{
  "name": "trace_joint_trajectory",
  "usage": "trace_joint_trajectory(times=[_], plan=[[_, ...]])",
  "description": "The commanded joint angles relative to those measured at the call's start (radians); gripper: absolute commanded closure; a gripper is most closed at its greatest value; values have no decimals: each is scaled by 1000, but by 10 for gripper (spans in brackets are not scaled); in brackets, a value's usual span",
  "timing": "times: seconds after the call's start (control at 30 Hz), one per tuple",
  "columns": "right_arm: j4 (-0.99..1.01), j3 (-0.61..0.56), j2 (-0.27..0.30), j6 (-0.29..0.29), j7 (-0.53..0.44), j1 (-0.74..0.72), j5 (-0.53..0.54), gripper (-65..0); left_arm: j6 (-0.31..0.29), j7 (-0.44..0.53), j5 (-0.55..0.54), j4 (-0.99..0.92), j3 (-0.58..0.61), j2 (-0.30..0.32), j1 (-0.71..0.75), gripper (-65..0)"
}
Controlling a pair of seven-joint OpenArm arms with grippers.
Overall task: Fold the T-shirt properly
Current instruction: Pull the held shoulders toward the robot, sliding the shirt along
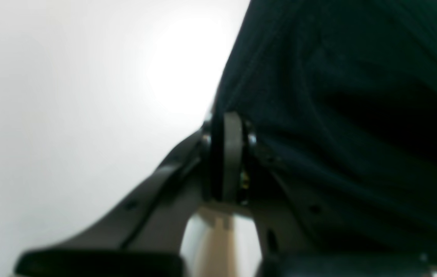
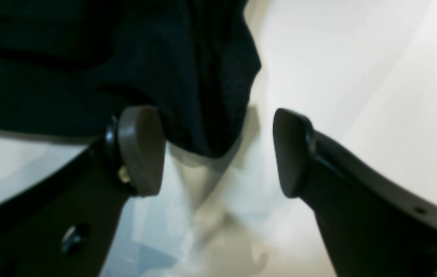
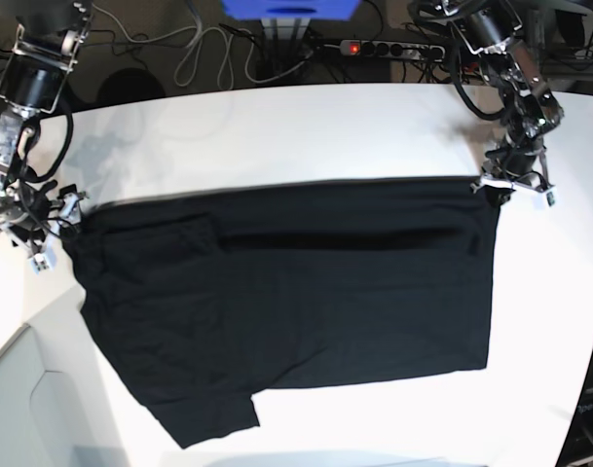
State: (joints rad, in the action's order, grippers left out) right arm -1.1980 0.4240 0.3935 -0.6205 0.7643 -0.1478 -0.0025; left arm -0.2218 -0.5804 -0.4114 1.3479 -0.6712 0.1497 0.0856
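The shirt [image 3: 286, 302] is lying spread on the surface [image 3: 277, 126], one far-edge fold showing. The left claw [image 1: 228, 154] is pinching its corner; the right claw [image 2: 218, 152] is gaping empty. Most folds remain.

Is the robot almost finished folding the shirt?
Not yet. One fold looks made: the T-shirt lies doubled along its far edge on the white table. In hand: the left pincer is shut on one corner, while the right pincer is open beside the other corner. Left: the shirt is spread wide, one sleeve sticking out, so more folds remain.
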Motion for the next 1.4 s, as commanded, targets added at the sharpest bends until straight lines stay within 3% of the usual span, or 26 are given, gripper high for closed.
trace_joint_trajectory(times=[0.0, 0.1, 0.2, 0.37, 0.67, 0.97, 1.1, 1.37], plan=[[4, 2, 18, -25, -9, -16, 2, -402, 17, -40, 35, 3, -3, 9, 7, 0], [28, 2, 20, -29, -10, -16, 5, -345, 17, -40, 35, 0, -3, 9, 7, 0], [28, 5, 20, -78, -10, -16, 2, -252, 17, -40, 38, 2, -3, 9, 9, 0], [20, 5, 29, -78, -6, 9, 0, 0, 17, -46, 42, 8, -3, 9, 9, 0], [-225, 3, 75, -78, 31, 121, 0, -2, 25, -51, 35, 186, 1, 11, 92, 0], [-359, 0, 97, -78, 200, 0, 0, -2, 25, -261, 35, 396, -18, 35, 30, 0], [-356, 6, 94, -78, 252, -46, -1, -2, 25, -307, 38, 397, -55, 34, -8, 0], [-352, 6, 80, -78, 257, -42, 0, -2, 22, -315, 41, 396, -65, 32, 12, 0]])
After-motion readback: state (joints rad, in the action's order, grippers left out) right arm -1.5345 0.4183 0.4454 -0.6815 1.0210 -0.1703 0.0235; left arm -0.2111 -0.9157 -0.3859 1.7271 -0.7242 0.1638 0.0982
